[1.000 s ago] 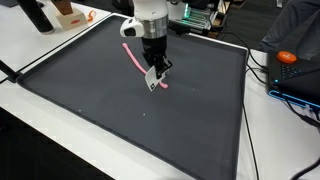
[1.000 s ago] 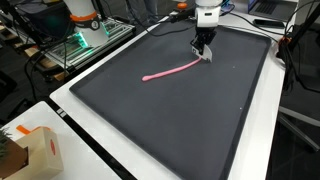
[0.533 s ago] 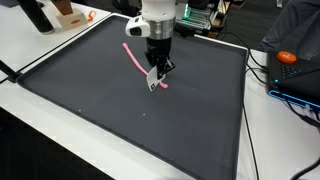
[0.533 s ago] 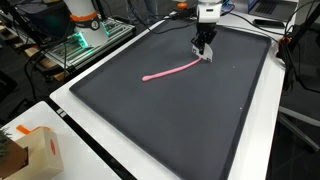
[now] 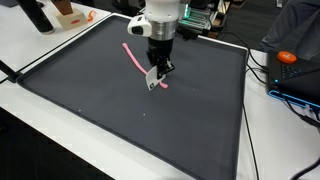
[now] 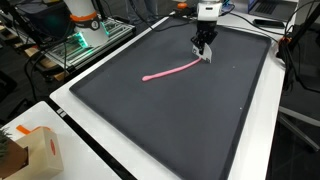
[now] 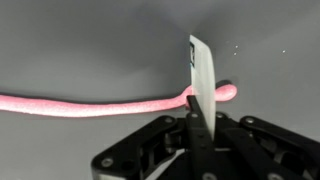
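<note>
A long pink rope (image 5: pixel 136 60) (image 6: pixel 172 70) lies on the dark mat (image 5: pixel 110 110) (image 6: pixel 170 120). My gripper (image 5: pixel 157 74) (image 6: pixel 204 50) points down over one end of the rope, shut on a thin white flat strip (image 5: pixel 152 81) (image 7: pixel 203 72). In the wrist view the strip sticks out past my gripper (image 7: pixel 193 122) and stands across the rope (image 7: pixel 100 105) close to its rounded end (image 7: pixel 226 92). Whether the strip touches the rope or the mat cannot be told.
The mat has a black border on a white table. An orange object (image 5: pixel 287 57) and cables lie beyond the mat's edge. A cardboard box (image 6: pixel 35 150) sits at a near corner. Another robot base (image 6: pixel 82 18) and green-lit electronics (image 6: pixel 78 45) stand at the back.
The arm's upper wrist has shifted slightly sideways in an exterior view. The fingertips, the white strip and the rope stay where they were.
</note>
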